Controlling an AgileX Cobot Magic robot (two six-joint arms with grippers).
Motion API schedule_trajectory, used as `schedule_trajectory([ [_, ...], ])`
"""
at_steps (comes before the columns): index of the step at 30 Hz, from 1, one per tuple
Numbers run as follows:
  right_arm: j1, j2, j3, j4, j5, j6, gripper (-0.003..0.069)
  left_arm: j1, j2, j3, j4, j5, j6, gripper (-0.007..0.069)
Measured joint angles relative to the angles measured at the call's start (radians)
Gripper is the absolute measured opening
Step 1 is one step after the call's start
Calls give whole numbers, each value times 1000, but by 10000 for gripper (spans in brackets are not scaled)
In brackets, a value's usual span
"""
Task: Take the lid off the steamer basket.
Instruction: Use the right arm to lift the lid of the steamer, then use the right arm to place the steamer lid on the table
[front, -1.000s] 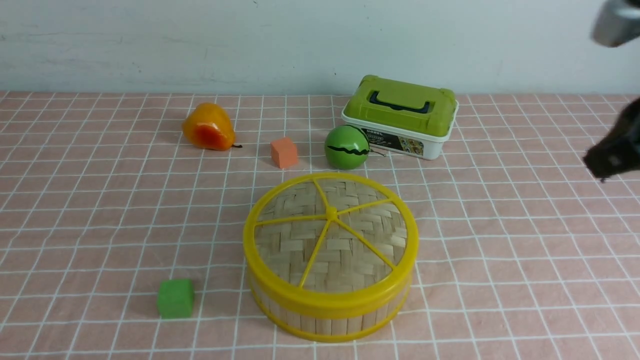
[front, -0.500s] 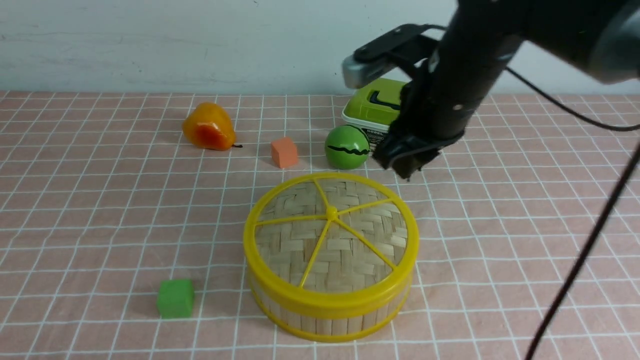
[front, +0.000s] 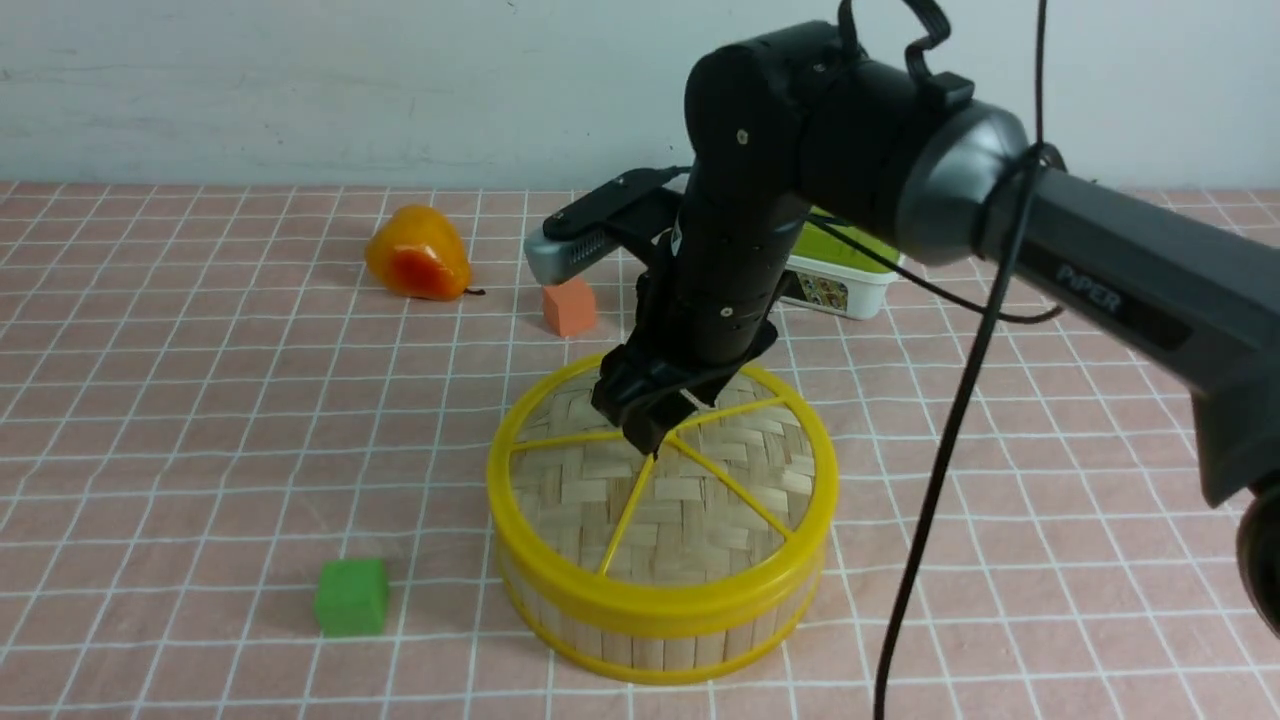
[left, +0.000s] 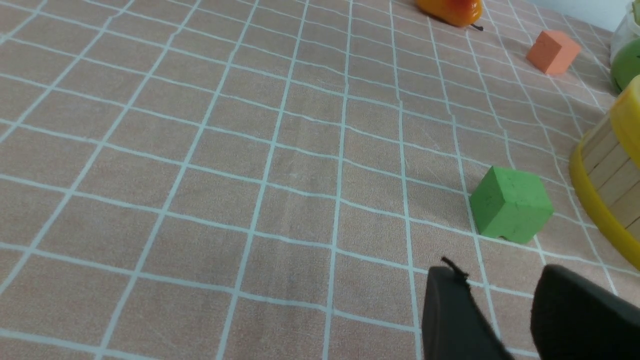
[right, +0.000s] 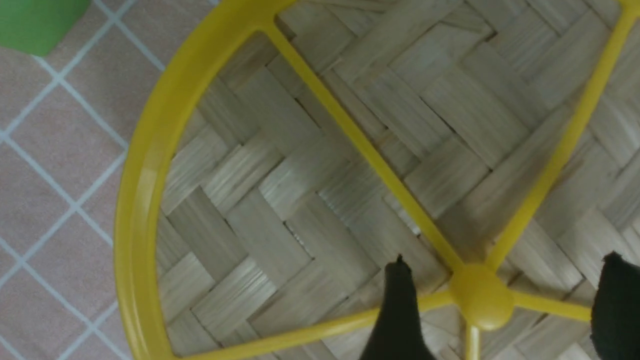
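the lid (front: 690, 510) sits flat on the basket (front: 660, 645), which stands near the middle of the table (front: 1000, 600), toward the near side. its yellow spokes meet at the knob (right: 482, 297), and in the right wrist view the knob lies between the fingertips of the right gripper (front: 665, 425). those fingers stand wide apart, over the middle of the lid; whether they touch it i cannot tell. the right arm (front: 900, 170) reaches in from the right.

to the left of the basket, apart from it, is the green block (front: 352, 597). beyond the basket are the orange block (front: 569, 306) and, farther left, the pear (front: 418, 253). the box (front: 845, 275) is behind the right arm, partly hidden. the green ball (left: 627, 62) shows at the edge of the left wrist view. the left gripper (left: 505, 285) is over the table, its fingers apart with nothing between them.
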Motion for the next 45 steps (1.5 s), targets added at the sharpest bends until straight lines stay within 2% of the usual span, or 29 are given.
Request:
schedule_trajectory([
  [5, 0, 11, -1, 4, -23, 0, 386, 0, 0, 0, 0, 0, 0, 239],
  [9, 0, 18, -2, 20, -24, 1, 267, 0, 0, 0, 0, 0, 0, 239],
  [12, 0, 18, -5, 24, -22, 1, 134, 0, 0, 0, 0, 0, 0, 239],
  [13, 0, 18, -5, 25, -22, 1, 125, 0, 0, 0, 0, 0, 0, 239],
  [14, 0, 18, -6, 25, -19, 1, 78, 0, 0, 0, 0, 0, 0, 239],
  [22, 0, 1, -53, 18, 9, 0, 83, 0, 0, 0, 0, 0, 0, 239],
  [28, -29, -174, -105, -31, 34, 0, 83, 0, 0, 0, 0, 0, 0, 239],
  [33, -121, -322, -20, -59, 34, 0, 83, 0, 0, 0, 0, 0, 0, 239],
  [39, -356, -493, 301, -80, 34, 0, 83, 0, 0, 0, 0, 0, 0, 239],
  [41, -413, -509, 396, -77, 6, 0, 83, 0, 0, 0, 1, 0, 0, 239],
  [43, -465, -506, 492, -65, -90, 1, 83, 0, 0, 0, 1, 0, 0, 239],
  [45, -479, -500, 529, -54, -133, 1, 83, 0, 0, 0, 1, 0, 0, 239],
])
